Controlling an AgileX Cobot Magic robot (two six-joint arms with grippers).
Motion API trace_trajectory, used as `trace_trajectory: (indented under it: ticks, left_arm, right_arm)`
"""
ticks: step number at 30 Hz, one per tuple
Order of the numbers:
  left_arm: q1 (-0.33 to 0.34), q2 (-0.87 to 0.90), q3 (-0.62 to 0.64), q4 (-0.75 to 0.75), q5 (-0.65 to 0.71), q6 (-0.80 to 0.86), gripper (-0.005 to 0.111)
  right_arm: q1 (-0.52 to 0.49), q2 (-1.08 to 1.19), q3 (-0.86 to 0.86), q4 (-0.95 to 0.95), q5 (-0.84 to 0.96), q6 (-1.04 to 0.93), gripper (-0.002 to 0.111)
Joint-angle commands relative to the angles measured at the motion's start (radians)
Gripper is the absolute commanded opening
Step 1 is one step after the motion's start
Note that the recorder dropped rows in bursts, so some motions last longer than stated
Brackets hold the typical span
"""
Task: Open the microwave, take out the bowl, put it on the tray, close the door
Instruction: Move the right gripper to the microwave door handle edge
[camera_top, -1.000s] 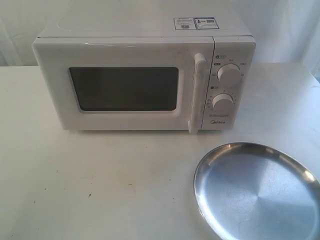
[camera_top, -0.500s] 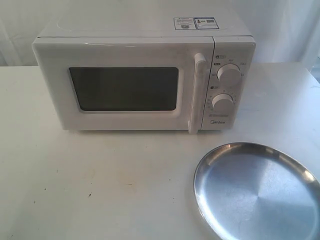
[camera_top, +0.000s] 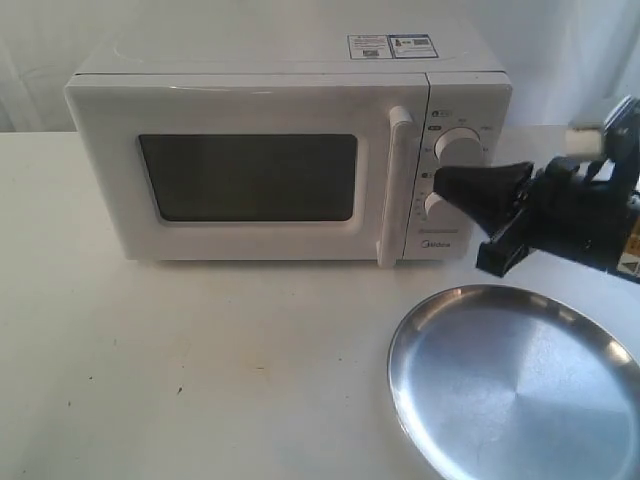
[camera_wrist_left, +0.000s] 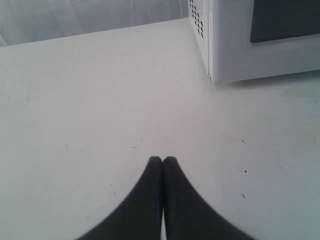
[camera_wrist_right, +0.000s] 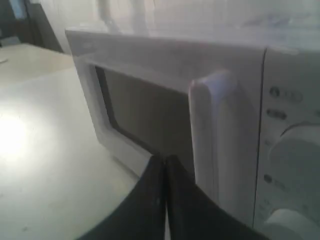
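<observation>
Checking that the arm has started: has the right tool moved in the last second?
Yes. The right tool has come in from the right edge, and its shut tip now sits in front of the dials of the microwave.

Only legible text: "Midea" brand mark (camera_top: 433, 243), low on the control panel (camera_top: 490, 110) of the white boxy microwave (camera_top: 270, 100). Two printed stickers (camera_top: 390, 46) on its top and the small panel markings (camera_top: 440, 113) are too small to read.

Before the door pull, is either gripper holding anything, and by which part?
Nothing held. Black right gripper: shut, empty, near the white boxy microwave. Black left gripper: shut, empty, above the white table.
</observation>
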Motion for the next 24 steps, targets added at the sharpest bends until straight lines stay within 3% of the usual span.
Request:
trace_trajectory:
  ticks: [1, 6, 16, 19, 24]
  left_arm:
    - [0.0, -0.002, 0.003, -0.004, -0.002, -0.006, 0.0]
    - [0.0, -0.002, 0.003, -0.004, -0.002, -0.006, 0.0]
    - [0.0, -0.002, 0.003, -0.004, -0.002, -0.006, 0.0]
    - [0.0, -0.002, 0.003, -0.004, -0.002, -0.006, 0.0]
    - [0.0, -0.002, 0.003, -0.004, -0.002, -0.006, 0.0]
  right_arm:
    - [0.0, 0.198, -0.016, -0.003, -0.05, -0.264, 0.005]
    - [0.009, 0.331, -0.09, 0.014, -0.073, -0.262, 0.046]
    - [0.131, 0.333, -0.19, 0.092, 0.008, -0.279, 0.047]
    - [0.149, 0.333, -0.2, 0.092, 0.057, -0.273, 0.038]
    - [0.149, 0.333, -0.2, 0.047, 0.056, -0.273, 0.0]
